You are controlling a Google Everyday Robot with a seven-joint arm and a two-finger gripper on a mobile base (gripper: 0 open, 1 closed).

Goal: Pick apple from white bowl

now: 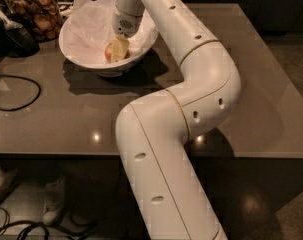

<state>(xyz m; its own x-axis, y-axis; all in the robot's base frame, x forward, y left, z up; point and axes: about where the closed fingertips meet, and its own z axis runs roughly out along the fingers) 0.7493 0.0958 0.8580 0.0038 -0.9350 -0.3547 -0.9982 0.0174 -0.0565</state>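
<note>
One apple [108, 53], one white bowl [71, 31], one snack jar [35, 10], one gripper [118, 50]. The apple, small, round and yellow-orange with a red blush, lies in the paper-lined bowl near the desk's [66, 116] far left corner. The gripper is down against it; whether it grips, I cannot tell.

My gripper [119, 48] is down inside the white bowl [76, 51], right against the apple [109, 52], and crinkled paper [91, 29] rises along the bowl's far and left walls. A glass jar [35, 11] stands just beyond the left rim, with a dark object [18, 38] beside it. A black cable [39, 90] loops over the left of the table [266, 74]. My own arm [201, 84] crosses the middle. I see open tabletop in front of the bowl and along the right side.
</note>
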